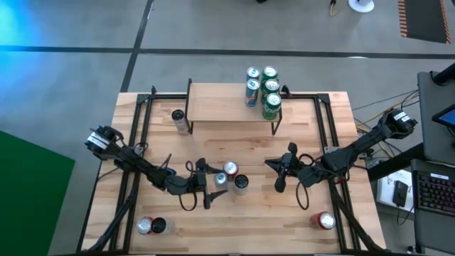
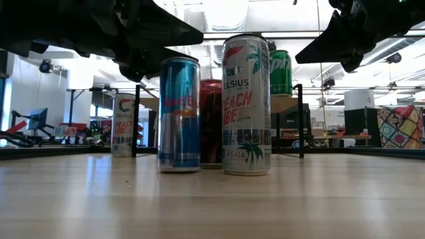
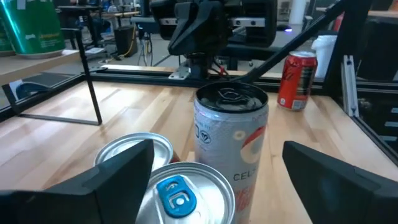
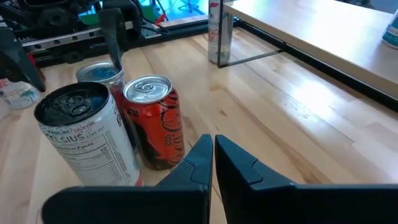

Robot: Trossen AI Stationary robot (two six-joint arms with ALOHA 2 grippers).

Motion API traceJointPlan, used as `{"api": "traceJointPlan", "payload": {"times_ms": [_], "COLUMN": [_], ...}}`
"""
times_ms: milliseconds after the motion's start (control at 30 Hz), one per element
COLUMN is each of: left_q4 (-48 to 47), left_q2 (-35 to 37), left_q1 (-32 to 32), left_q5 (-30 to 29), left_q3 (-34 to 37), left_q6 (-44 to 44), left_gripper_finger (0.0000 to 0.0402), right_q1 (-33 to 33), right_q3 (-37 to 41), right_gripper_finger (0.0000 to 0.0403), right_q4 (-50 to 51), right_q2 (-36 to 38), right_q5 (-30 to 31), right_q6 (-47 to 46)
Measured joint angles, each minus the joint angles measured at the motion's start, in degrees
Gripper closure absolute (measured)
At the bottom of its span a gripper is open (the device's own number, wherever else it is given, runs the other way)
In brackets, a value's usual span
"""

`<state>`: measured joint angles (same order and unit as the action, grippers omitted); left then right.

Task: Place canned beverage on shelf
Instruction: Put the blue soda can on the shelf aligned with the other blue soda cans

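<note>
Light-wood table (image 1: 234,213) on a grey concrete floor, open lab behind it in the low view. The shelf (image 1: 231,105) sits at upper centre of the high view; five cans (image 1: 264,89) already stand bunched at its right end, the rest of the board is bare. One more tall can (image 1: 180,121) stands on the table just off the shelf's left edge.

Cluster of three cans at centre of the high view: a white Celsius can (image 2: 246,105), a blue can (image 2: 179,114) and a red can (image 2: 210,123) behind them, standing close together, can't tell if touching.

Left gripper (image 1: 211,190) is at the cluster's left side, fingers (image 3: 118,171) spread wide, nothing between them yet. Its wrist view shows the blue top nearest, the Celsius can just beyond. Right gripper (image 1: 281,171) hangs right of centre, off the cans, fingers pressed together and empty.

Other strays: two cans (image 1: 151,226) at lower left, a red can (image 1: 325,221) at lower right.

Step, as I read it: left arm is lining up a pick from the cluster, no grasp made. Next move needs the fingers straddling a single can. Tight spacing, so a neighbour could get knocked over. Then close, lift clear, carry to the free part of the shelf, set down upright.
</note>
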<state>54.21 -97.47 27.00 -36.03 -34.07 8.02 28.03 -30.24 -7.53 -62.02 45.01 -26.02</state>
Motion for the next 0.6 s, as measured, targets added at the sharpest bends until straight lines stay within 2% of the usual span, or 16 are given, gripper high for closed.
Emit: {"api": "traceJointPlan", "payload": {"times_ms": [133, 300, 467, 600], "left_q4": [-2.9, -12.8, -26.1, -28.1], "left_q2": [1.5, 3.9, 4.1, 4.1], "left_q1": [0.6, 1.4, 1.9, 2.0], "left_q5": [0.2, 0.0, -3.8, -6.2], "left_q3": [-0.3, -3.4, -7.4, -7.2], "left_q6": [-0.1, -0.3, 4.0, 7.6], "left_gripper_finger": [0.0049, 0.0052, 0.0052, 0.0052], "right_q1": [0.1, 0.1, 0.1, 0.2], "right_q3": [0.0, 0.0, 0.1, 0.1], "right_gripper_finger": [0.0394, 0.0394, 0.0394, 0.0394], "right_q4": [0.1, 0.7, 1.4, 1.4], "right_q2": [0.0, 0.0, 0.0, 0.0], "right_q5": [0.0, 0.0, -0.1, -0.2], "right_q6": [0.0, 0.0, -0.6, -0.6]}}
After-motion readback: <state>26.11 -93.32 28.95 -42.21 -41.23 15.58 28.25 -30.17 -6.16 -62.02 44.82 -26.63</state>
